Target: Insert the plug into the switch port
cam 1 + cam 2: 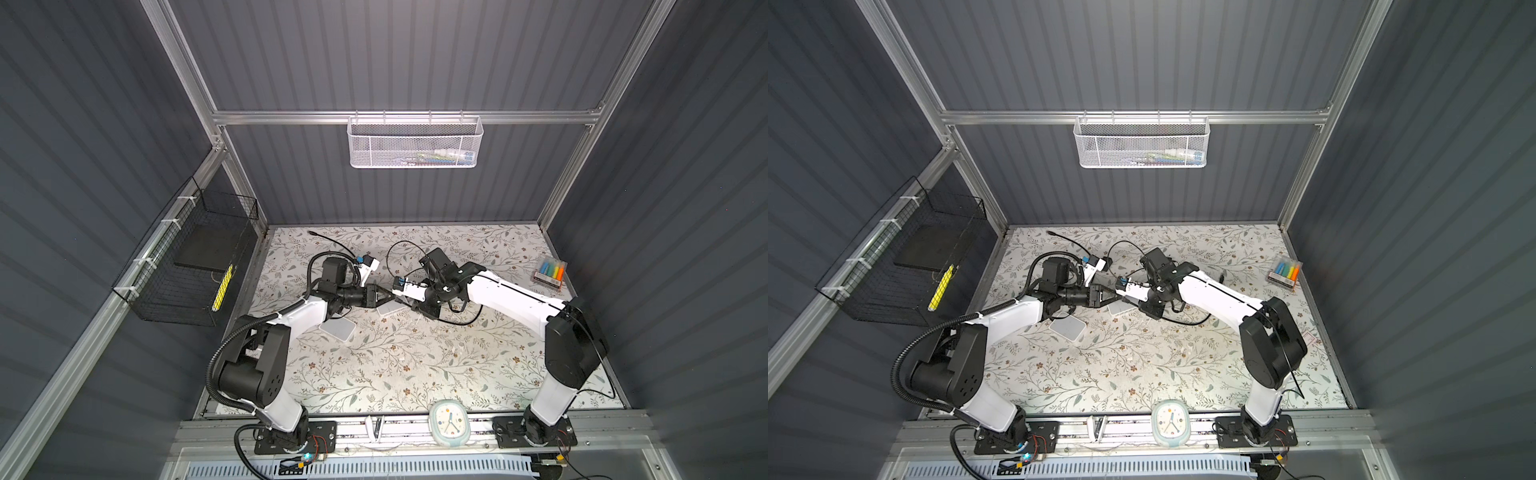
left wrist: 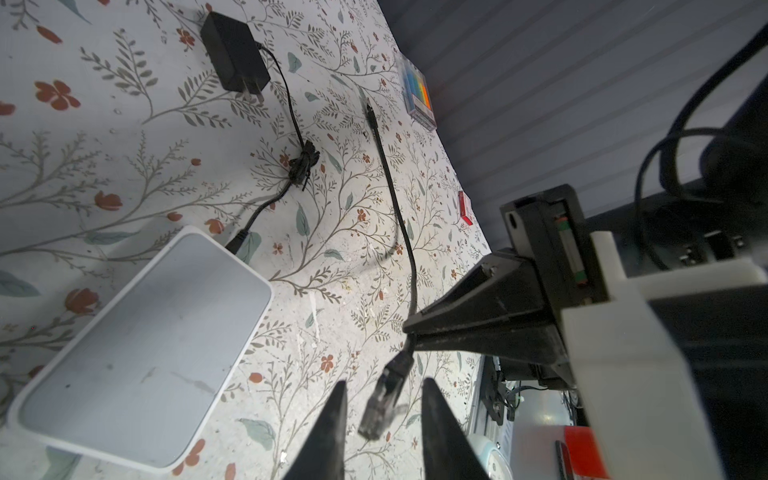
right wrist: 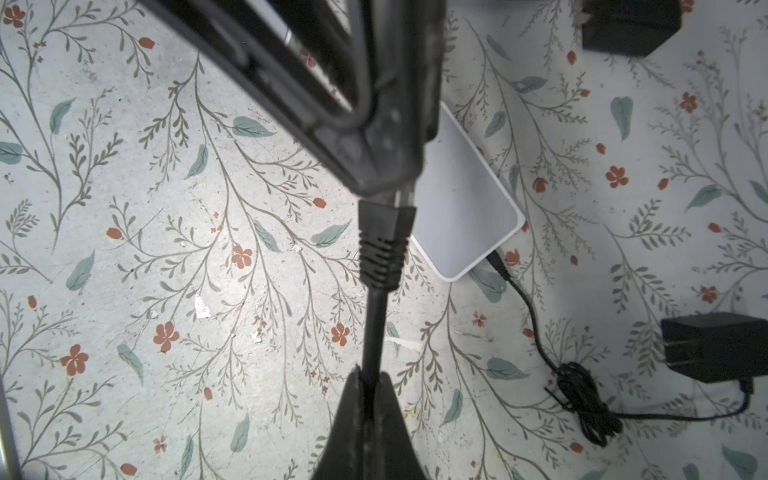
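The plug [image 2: 380, 405], clear with a black boot, hangs in the air at the end of a black cable [image 2: 395, 199]. My right gripper [image 3: 368, 374] is shut on that cable just behind the boot [image 3: 384, 249]. My left gripper [image 2: 385, 381] is open, its fingers standing either side of the plug without touching it. In both top views the two grippers meet tip to tip at the table's middle, left gripper [image 1: 384, 296] and right gripper [image 1: 399, 300]. The white switch [image 2: 141, 345] [image 3: 461, 195] lies flat below them, partly covered [image 1: 388, 311]. Its ports are hidden.
A second white box [image 1: 337, 330] lies by the left arm. Black power adapters [image 3: 706, 349] [image 2: 232, 54] and their thin cords lie on the floral table. A marker box [image 1: 549, 272] sits far right, a clock [image 1: 449, 424] at the front edge.
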{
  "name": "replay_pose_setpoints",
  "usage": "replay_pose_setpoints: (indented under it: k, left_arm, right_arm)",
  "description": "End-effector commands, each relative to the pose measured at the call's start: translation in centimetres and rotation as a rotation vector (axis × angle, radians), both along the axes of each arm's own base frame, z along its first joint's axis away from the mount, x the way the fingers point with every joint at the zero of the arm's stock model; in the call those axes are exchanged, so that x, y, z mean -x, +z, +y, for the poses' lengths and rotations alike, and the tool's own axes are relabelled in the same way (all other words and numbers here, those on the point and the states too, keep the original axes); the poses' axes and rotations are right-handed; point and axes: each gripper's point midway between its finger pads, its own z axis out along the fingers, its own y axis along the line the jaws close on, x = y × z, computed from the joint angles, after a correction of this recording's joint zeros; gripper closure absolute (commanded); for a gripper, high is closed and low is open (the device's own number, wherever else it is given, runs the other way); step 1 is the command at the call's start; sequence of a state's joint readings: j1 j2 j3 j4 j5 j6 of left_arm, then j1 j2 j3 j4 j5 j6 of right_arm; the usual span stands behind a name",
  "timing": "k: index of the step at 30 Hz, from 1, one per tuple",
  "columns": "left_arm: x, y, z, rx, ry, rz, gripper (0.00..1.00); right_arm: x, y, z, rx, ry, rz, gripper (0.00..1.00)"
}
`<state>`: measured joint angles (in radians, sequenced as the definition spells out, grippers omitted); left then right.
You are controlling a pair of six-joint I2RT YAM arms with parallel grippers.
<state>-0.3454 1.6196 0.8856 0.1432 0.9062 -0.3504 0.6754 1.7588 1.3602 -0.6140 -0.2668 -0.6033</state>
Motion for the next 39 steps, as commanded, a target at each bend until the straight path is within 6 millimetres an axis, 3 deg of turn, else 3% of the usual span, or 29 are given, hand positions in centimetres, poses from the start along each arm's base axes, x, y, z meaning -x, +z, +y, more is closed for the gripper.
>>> replay_pose_setpoints:
  k: [1,17,23,25,39]
  left_arm:
    - [0.0,0.4,-0.4,0.011,-0.031,-0.015,0.65]
    - [0.3,1.7,-0.4,0.024,-0.042,-0.049,0.83]
    - [0.3,2.3,-0.4,0.027,-0.043,-0.066,0.58]
    - [0.4,2.6,-0.4,0.027,-0.046,-0.081,0.57]
    - [0.5,2.9,-0.1,0.016,-0.05,-0.104,0.8]
  right_arm:
    - [0.0,1.2,0.8,-0.03,0.022,-0.01,0.99]
    - [0.0,0.2,0.9,-0.01,0.026,0.011,0.99]
    - [-0.1,0.1,0.9,-0.007,0.025,0.011,0.99]
    - [-0.1,0.0,0.9,-0.005,0.024,0.011,0.99]
    - [-0.1,0.0,1.0,-0.009,0.026,0.01,0.99]
